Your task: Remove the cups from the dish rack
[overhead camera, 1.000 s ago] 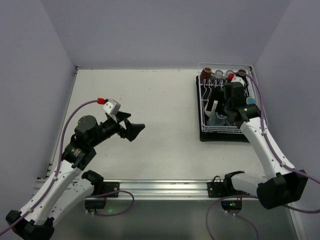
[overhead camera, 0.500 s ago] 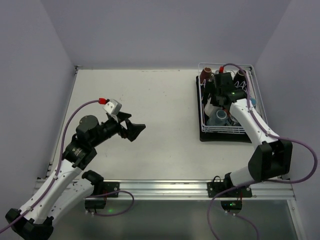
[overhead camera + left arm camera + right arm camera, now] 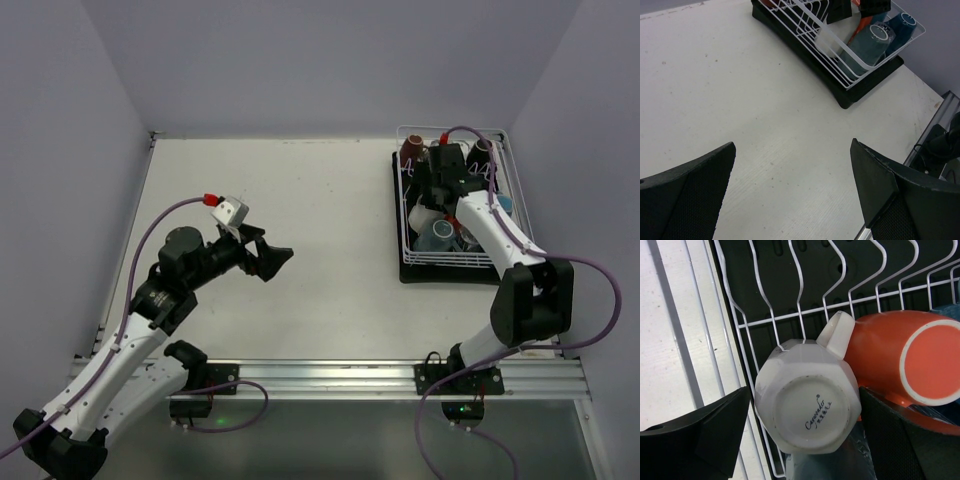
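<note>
Tabletop point(image 3: 300, 180) gives open room around the left gripper point(image 3: 277, 262), nearest, which hangs spread wide, barely shifted from a second ago. Farther right, the dish rack point(image 3: 409, 215) sits near the table's right edge, cups inside. The right gripper point(image 3: 804, 395) has swung deeper into it, jaws wide astride a white mug point(image 3: 807, 412) whose handle touches an orange cup point(image 3: 900, 365).

On the upturned base of the cream mug point(image 3: 790, 372), a small cursive maker's mark point(image 3: 816, 414), too fine to read surely.
</note>
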